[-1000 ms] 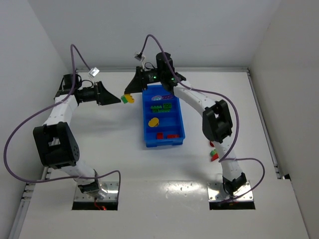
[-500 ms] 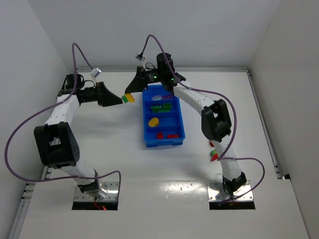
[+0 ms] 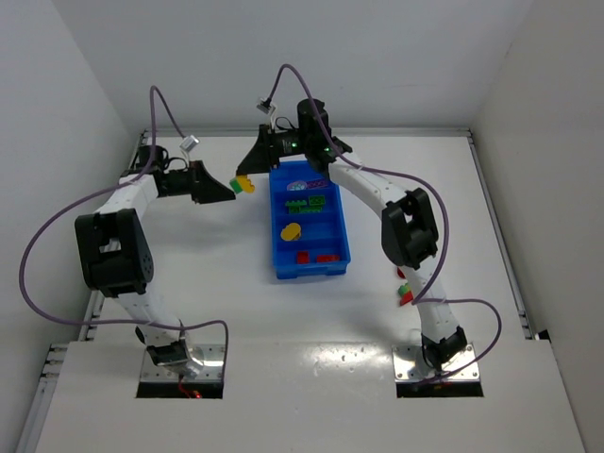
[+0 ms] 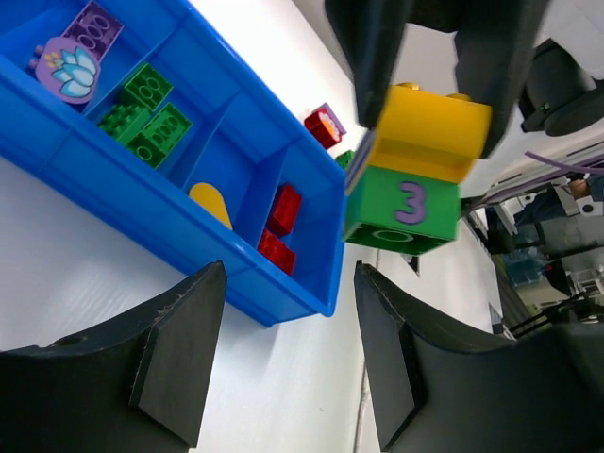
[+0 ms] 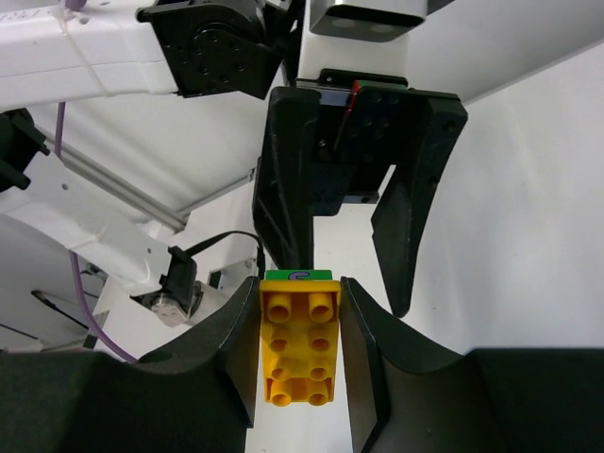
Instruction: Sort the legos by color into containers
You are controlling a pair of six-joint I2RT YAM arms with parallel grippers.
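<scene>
Lego stack [image 5: 300, 363], green in plain view, in right tool [image 5: 300, 311]

The white counter [image 3: 236, 283] carries one blue tray [image 3: 276, 226], flat, toward the far middle; right of the tray, beside the right arm, a red piece [image 3: 408, 298] and a green piece [image 3: 403, 289] lie close together; two metal base plates [image 3: 212, 363] sit at the near edge.
</scene>
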